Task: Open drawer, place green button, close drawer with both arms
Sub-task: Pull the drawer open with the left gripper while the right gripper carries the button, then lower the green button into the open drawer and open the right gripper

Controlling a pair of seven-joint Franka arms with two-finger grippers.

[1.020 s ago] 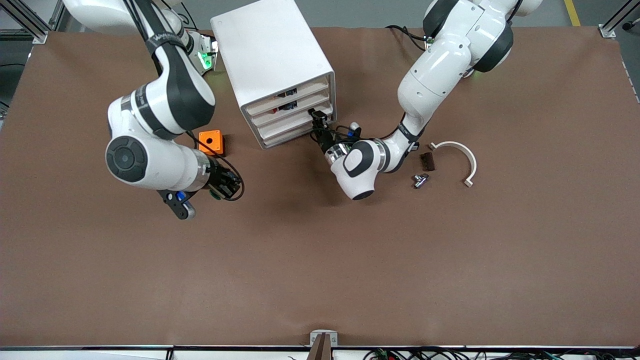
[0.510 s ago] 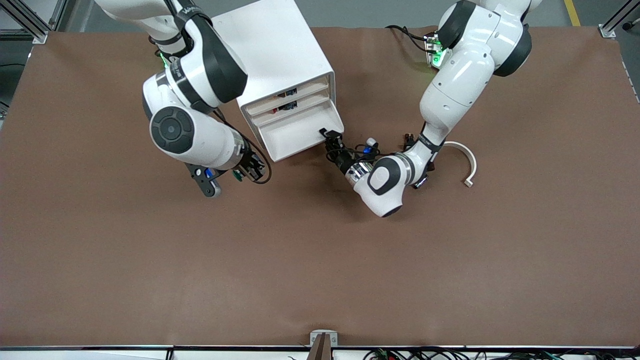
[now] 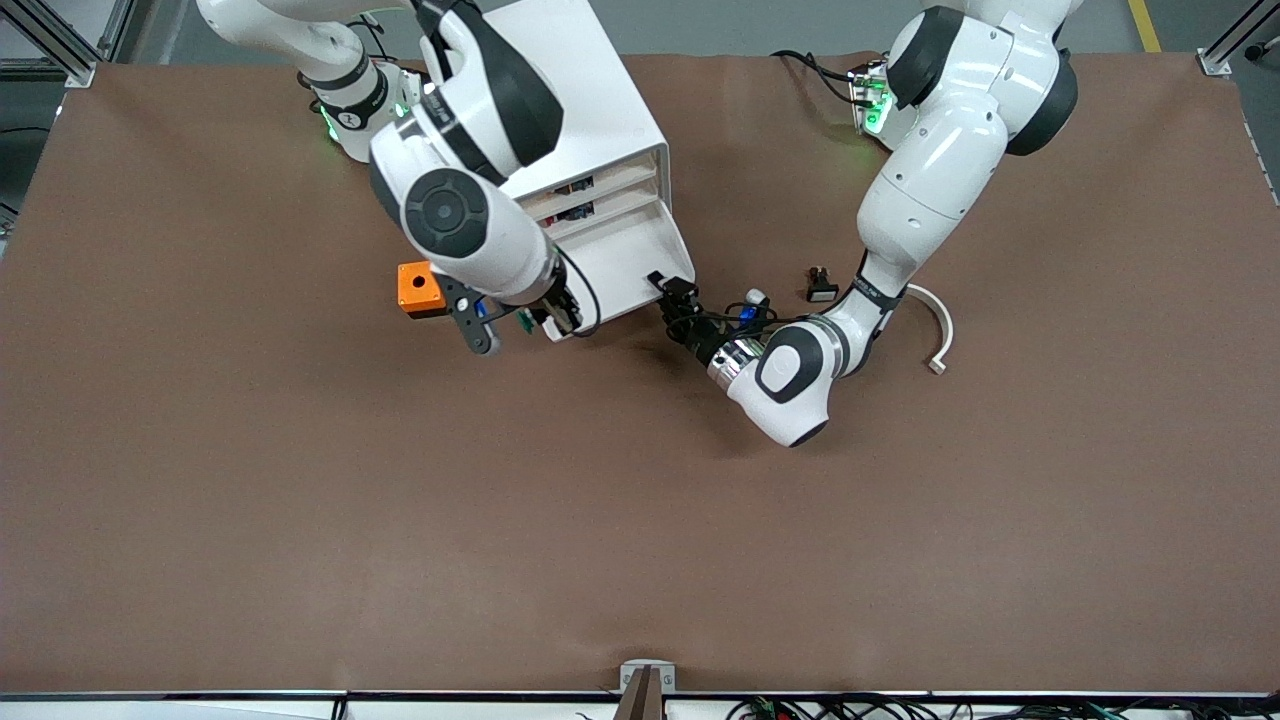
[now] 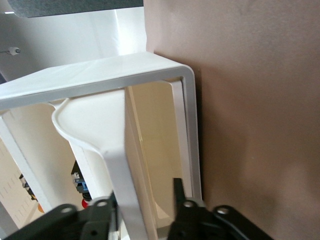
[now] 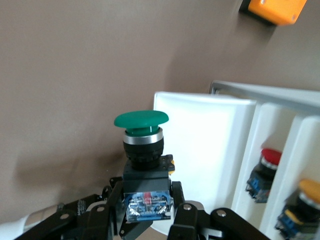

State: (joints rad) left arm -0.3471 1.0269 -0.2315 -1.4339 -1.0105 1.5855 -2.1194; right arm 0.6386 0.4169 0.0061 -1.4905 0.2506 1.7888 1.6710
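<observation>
White drawer point(image 3: 640, 262) gripped by left pincer point(image 3: 672, 296); right pincer point(image 5: 148, 210) apparently clamps button point(image 5: 143, 145).

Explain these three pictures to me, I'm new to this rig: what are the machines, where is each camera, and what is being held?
Two white robot arms work at a brown table. The wide picture looks down from a high camera facing them; the other two come from cameras on each wrist. The left gripper is shut on the front of the pulled-out drawer of the white cabinet. The right gripper holds the button with the green cap over the drawer's corner. An orange box, a black button with a white cap and a curved white clamp lie on the table.
</observation>
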